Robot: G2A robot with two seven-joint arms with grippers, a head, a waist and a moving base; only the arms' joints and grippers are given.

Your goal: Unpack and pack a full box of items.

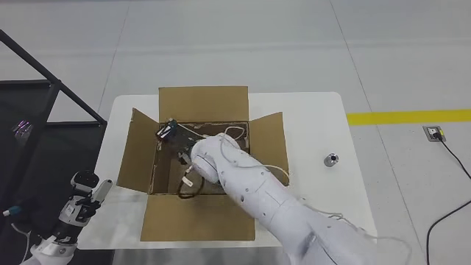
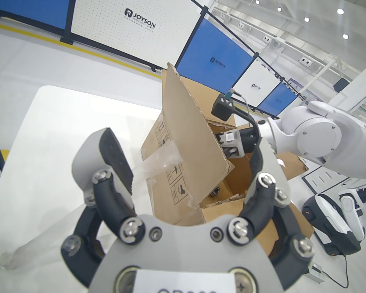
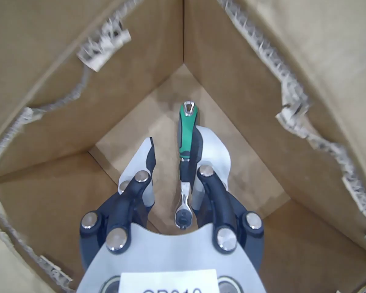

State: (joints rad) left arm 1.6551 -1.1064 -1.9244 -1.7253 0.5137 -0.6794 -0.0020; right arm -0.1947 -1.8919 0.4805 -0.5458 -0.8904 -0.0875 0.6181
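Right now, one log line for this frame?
box: open on table | right fingers: in box, open either side of ratchet | left fingers: open, empty, outside box | small metal part: on table

White table [image 1: 316, 110] standing on a pale floor crossed by a yellow floor line [image 1: 408, 116], with a floor socket [image 1: 433, 133] just beyond that line. A black frame [image 1: 29, 57] stands at the table's other side. Blue and white wall panels [image 2: 213, 56] line the hall behind.
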